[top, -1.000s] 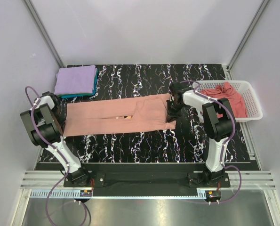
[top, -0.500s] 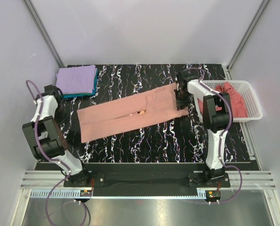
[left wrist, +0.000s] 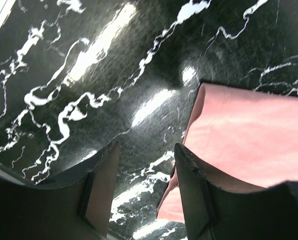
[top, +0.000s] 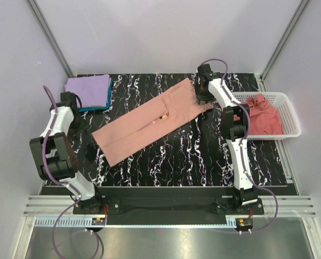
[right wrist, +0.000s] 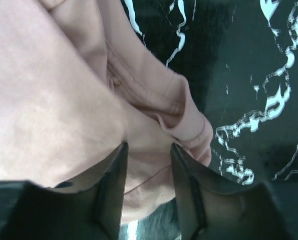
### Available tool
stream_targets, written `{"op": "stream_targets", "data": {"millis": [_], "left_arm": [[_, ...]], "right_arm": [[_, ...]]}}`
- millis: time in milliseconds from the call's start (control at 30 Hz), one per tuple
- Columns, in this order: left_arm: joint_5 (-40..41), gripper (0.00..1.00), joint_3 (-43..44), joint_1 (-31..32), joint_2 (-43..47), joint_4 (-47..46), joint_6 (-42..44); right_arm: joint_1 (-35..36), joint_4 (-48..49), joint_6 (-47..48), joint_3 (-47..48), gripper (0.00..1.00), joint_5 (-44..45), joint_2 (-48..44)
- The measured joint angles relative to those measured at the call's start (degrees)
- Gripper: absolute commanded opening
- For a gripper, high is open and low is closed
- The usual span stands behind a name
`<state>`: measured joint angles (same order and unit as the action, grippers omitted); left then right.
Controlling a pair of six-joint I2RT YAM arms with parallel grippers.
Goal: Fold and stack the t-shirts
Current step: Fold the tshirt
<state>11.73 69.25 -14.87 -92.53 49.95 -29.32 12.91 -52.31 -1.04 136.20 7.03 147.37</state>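
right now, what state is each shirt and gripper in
salmon-pink t-shirt: folded into a long strip, lying diagonal
lavender t-shirt: folded, top of stack
teal t-shirt: folded, bottom of stack
rose-pink t-shirt: crumpled in the white basket
left gripper: open, empty, beside the strip's end
right gripper: open, over the strip's other end

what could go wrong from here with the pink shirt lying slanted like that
1. The salmon-pink t-shirt lies diagonally across the table, so the next fold may come out crooked.
2. Its end under the right gripper is bunched, which could get folded in as a lump.
3. The left gripper is open over bare table beside the shirt's corner; closing there would likely miss the cloth.
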Motion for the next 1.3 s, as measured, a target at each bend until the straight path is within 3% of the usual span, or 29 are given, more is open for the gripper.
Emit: {"op": "stream_targets", "data": {"millis": [100,233,300,667,1300], "left_arm": [[-0.2,0.53,3.2,0.0,-4.1,0.0,0.2],[-0.1,0.53,6.5,0.3,-7.9,-0.5,0.0],[0.3,0.53,7.7,0.3,-9.1,-0.5,0.1],[2.9,0.51,14.0,0.4,-17.3,0.4,1.9],[5.7,0.51,24.0,0.4,-20.2,2.8,3.8]], "right_arm": [[0.0,-0.1,-1.7,-2.6,0.51,-0.6,-2.6],[0.0,0.0,-3.8,-9.2,0.26,-1.2,-9.0],[0.0,0.0,-4.7,-10.9,0.22,-2.2,-11.8],[-0.1,3.6,-8.1,-20.4,0.18,-3.9,-14.5],[-0.1,1.4,-8.2,-13.8,0.24,-0.5,-11.0]]}}
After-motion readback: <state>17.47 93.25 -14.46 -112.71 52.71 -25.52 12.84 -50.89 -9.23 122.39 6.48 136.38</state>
